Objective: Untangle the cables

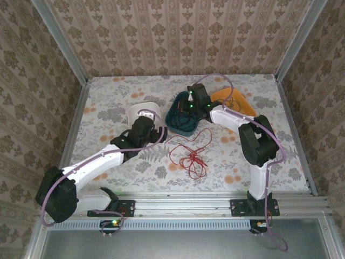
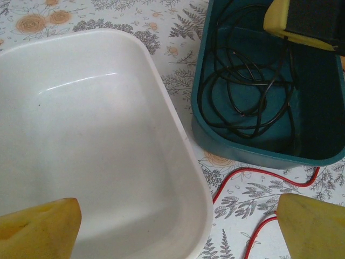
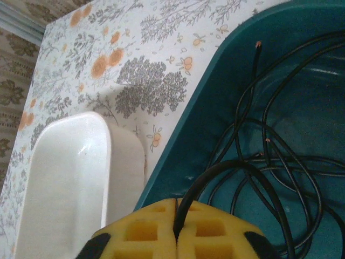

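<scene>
The cables (image 1: 192,161) are split between three spots. The red cable (image 1: 190,156) lies loose on the middle of the table toward the near edge, bunched into a small clump. The black cable (image 2: 242,86) is coiled inside the teal tray (image 1: 173,123) at the table's centre.

Risks, as I judge them. My left gripper (image 2: 178,226) hangs wide open and empty over the white tray (image 2: 178,140), left of centre. If I swing it toward the red clump without lifting first, a finger could catch that tray's rim and shove it. A red strand runs just beside the teal tray's near wall, so any nudge of that tray could drag the strand and tighten the clump. My right gripper (image 3: 177,226) is closed on a loop of the black cable inside the teal tray. The coils cross each other, so a straight pull could cinch them or haul the whole bundle out. It could also tip the tray, which looks light. The thin wire could slip out from between the pads as well.

Count: one red cable, and one black as far as I can tell, showing two bare ends. I see a green one in the orange tray. There are three trays: white, teal and the orange tray (image 1: 237,102) toward the far right corner. Two grippers.
</scene>
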`<control>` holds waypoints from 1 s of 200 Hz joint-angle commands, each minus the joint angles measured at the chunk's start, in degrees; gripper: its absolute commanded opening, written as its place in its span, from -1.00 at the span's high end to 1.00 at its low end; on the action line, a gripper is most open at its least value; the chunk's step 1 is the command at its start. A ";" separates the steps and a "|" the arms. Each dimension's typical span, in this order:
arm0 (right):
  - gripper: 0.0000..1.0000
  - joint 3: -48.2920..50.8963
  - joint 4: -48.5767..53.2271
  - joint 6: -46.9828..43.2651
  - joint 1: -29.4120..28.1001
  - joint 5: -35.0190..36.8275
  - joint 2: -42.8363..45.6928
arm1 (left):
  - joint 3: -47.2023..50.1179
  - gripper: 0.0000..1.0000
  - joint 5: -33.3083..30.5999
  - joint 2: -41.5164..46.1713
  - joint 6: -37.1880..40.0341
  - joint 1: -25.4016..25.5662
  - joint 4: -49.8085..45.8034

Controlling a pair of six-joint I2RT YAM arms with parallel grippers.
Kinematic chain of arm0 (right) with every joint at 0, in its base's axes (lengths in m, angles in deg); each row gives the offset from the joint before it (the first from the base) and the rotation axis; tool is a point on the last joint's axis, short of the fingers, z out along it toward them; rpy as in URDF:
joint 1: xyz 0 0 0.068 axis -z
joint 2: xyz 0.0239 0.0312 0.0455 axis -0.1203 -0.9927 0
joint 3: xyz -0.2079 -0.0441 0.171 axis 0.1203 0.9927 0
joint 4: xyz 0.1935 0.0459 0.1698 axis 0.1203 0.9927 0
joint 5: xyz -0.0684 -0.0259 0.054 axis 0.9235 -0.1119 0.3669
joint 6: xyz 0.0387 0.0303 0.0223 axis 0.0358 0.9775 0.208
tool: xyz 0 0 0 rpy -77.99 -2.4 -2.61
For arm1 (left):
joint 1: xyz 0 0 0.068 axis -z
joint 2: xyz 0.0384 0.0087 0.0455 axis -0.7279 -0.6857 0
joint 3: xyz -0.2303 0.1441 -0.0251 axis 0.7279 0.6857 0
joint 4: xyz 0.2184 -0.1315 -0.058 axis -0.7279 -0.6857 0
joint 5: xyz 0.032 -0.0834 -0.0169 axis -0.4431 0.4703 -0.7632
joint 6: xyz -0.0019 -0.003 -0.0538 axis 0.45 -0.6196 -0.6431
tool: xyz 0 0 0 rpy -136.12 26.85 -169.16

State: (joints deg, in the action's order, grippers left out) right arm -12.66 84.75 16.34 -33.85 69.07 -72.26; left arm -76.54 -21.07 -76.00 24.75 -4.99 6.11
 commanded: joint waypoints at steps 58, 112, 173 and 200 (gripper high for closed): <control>0.15 -10.55 13.80 -6.56 -0.30 11.26 -3.78 | -2.98 -0.89 -0.97 -0.89 2.15 0.25 -1.17; 0.16 -15.04 18.64 -6.13 0.46 12.95 -9.36 | -2.83 -0.89 -1.01 -0.96 1.73 0.35 -1.20; 0.18 -18.44 21.90 -7.40 0.49 14.68 -13.69 | -2.46 -0.89 -1.22 -0.82 1.19 0.34 -1.50; 0.18 -14.25 17.22 -8.86 0.40 14.39 -8.71 | -2.40 -0.90 0.48 -0.69 2.23 0.39 -0.56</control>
State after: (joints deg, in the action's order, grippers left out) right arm -28.66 104.18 9.54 -33.52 81.73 -85.35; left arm -78.01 -21.29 -76.90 25.62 -4.99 5.65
